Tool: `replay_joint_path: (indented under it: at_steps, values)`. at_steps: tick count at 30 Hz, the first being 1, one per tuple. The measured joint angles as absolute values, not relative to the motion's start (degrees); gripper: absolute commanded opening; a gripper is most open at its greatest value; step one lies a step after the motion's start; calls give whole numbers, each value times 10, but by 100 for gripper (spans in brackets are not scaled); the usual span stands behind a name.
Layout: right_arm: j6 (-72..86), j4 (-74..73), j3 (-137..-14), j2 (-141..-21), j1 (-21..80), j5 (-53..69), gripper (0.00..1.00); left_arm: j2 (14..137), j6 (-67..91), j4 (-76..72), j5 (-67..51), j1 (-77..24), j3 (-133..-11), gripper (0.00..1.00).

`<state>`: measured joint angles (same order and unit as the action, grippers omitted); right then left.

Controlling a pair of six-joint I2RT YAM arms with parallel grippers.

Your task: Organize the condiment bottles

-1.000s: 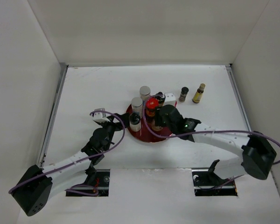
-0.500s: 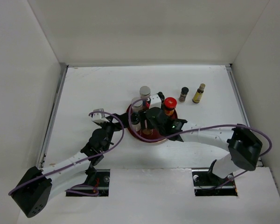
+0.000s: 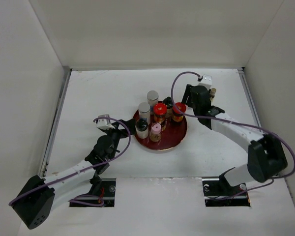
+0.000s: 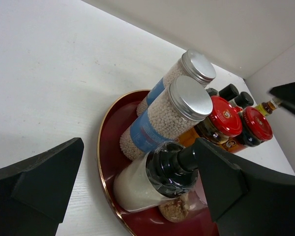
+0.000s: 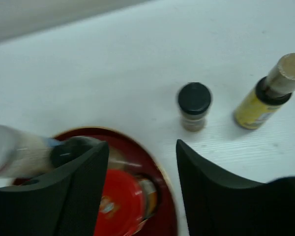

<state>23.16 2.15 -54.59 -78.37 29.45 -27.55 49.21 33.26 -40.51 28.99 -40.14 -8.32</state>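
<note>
The dark red tray [image 3: 174, 135] holds two white shakers with grey tops [image 3: 144, 109], two red-lidded jars [image 3: 160, 110], a black-capped white bottle [image 3: 141, 128], a pink-capped bottle [image 3: 156, 131] and a small black-capped one [image 3: 168, 102]. My left gripper [image 3: 125, 129] is open at the tray's left rim; the black-capped white bottle [image 4: 137, 182] stands just ahead between its jaws, ungripped. My right gripper [image 3: 188, 104] is open and empty above the tray's right rim. Off the tray stand a black-capped jar [image 5: 194, 105] and a yellow bottle [image 5: 263, 98]. A red lid [image 5: 118, 201] shows below its jaws.
White walls enclose the table on three sides. A metal rail [image 3: 59, 113] runs along the left edge. The right arm's purple cable [image 3: 174, 91] loops above the tray. Two dark cut-outs [image 3: 98, 189] lie at the near edge by the arm bases.
My right arm has swung from over the tray's middle to the far right, beside the two loose bottles, uncovering all the bottles on the tray. My left arm has not moved.
</note>
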Motion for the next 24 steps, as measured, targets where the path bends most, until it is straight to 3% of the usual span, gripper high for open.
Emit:
replay_joint_path:
  at_steps: [3,10,16,20,24]
  values:
    - [220,17,-555,-860,254,-279,82,486,333,-408,289,-401,-83,99]
    - [201,17,-609,-951,213,-286,83,498,333,-416,280,-402,-83,93]
    - [192,30,-639,-990,209,-286,67,503,333,-423,278,-401,-83,93]
    - [189,31,-659,-1017,205,-286,62,510,334,-425,277,-401,-83,93]
    - [184,32,-669,-1028,202,-287,44,511,334,-427,277,-401,-83,93]
